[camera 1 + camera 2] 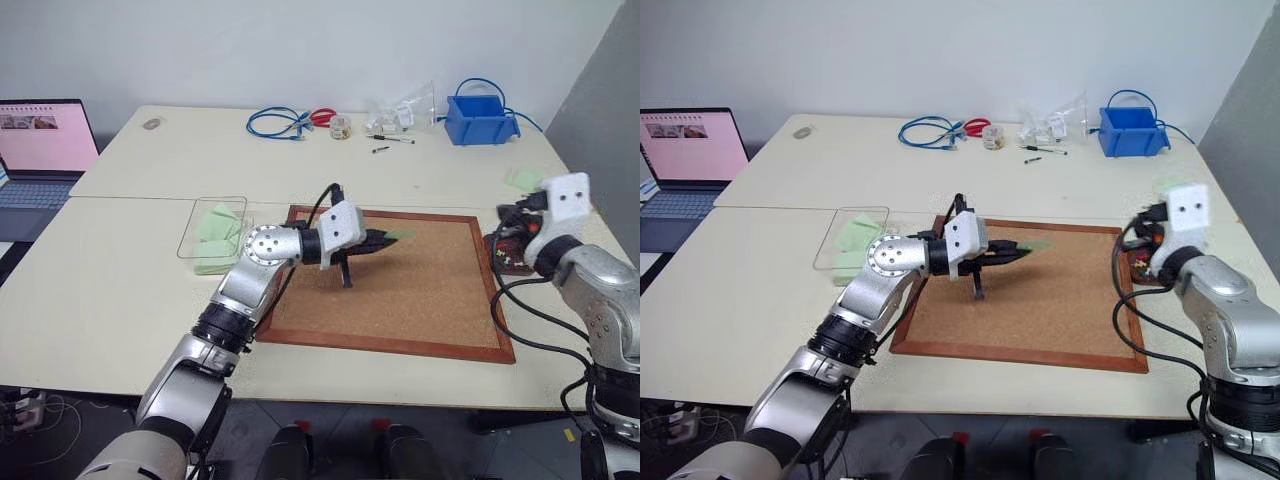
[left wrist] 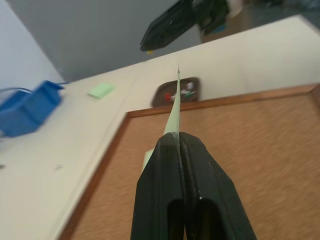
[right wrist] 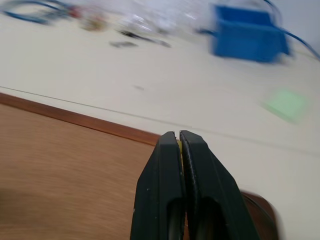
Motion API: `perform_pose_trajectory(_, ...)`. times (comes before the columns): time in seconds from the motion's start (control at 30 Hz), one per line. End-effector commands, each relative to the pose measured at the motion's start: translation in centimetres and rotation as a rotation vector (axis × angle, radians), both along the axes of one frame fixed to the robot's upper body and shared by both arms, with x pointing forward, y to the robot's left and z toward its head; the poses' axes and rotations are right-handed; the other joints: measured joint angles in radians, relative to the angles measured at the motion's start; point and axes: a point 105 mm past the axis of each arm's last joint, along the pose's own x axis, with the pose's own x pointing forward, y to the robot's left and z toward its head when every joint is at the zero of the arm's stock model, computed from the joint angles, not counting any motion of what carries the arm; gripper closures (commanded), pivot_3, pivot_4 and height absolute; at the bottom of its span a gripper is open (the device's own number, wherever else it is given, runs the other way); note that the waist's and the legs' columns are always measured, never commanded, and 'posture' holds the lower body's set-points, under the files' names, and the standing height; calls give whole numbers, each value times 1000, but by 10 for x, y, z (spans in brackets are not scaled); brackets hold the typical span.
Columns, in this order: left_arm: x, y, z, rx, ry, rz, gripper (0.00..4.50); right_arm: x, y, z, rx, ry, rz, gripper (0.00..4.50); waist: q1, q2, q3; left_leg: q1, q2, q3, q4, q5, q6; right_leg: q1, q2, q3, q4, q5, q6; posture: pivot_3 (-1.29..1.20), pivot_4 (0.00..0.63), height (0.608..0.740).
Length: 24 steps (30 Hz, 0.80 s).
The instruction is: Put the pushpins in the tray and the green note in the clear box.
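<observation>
Both tools shut: left tool (image 2: pixel 178 145) clamps green note (image 2: pixel 174 111) over corkboard (image 1: pixel 420 290), right tool (image 3: pixel 179 142) pinched together by tray (image 2: pixel 181 91).

The right arm hides part of the tray (image 1: pixel 508 252); its pushpins (image 2: pixel 187 91) are too small to count.

Head stereo pair looking down, wrist views close, sharing cork board (image 1: pixel 400 280)

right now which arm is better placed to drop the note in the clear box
Left. Its gripper is already shut on the green note over the corkboard, with the clear box on its side. The right gripper is by the tray.
</observation>
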Motion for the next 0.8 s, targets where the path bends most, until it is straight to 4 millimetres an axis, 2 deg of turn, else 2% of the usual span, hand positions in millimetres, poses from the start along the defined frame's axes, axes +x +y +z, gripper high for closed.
perform_pose_trajectory(0.03,-8,-12,8,-7,82,-44,4470,1,-21,8,19,-46,-79,4500,-7,1,0,1,1,1,0,0,0,0,1,1,0,0,0,0,150,740)
perform_pose_trajectory(0.17,-13,-22,8,3,137,-78,4470,7,-23,-4,56,-7,-75,4500,-14,1,0,1,2,1,0,0,0,0,2,2,0,0,0,0,150,740)
perform_pose_trajectory(0.37,-15,-30,4,37,131,-101,4470,18,-17,-20,96,27,-39,4500,-14,1,0,1,1,2,0,0,0,0,1,2,0,0,0,0,150,740)
perform_pose_trajectory(0.57,-19,-35,-1,54,131,-100,4470,24,-24,-34,147,52,-74,4500,-13,1,0,1,1,2,0,0,0,0,1,3,0,0,0,0,150,740)
perform_pose_trajectory(0.67,-20,-35,-2,51,136,-90,4500,27,-22,-38,167,51,-62,3679,-13,1,0,1,1,3,0,0,0,0,1,3,0,0,0,0,150,740)
perform_pose_trajectory(0.7,-20,-35,-1,50,139,-88,4500,28,-22,-38,170,50,-58,3598,-13,1,0,1,1,2,0,0,0,0,1,3,0,0,0,0,150,740)
perform_pose_trajectory(0.8,-20,-36,0,48,143,-83,4500,31,-22,-39,175,47,-55,2896,-13,1,0,1,1,3,0,0,0,0,1,3,0,0,0,0,150,740)
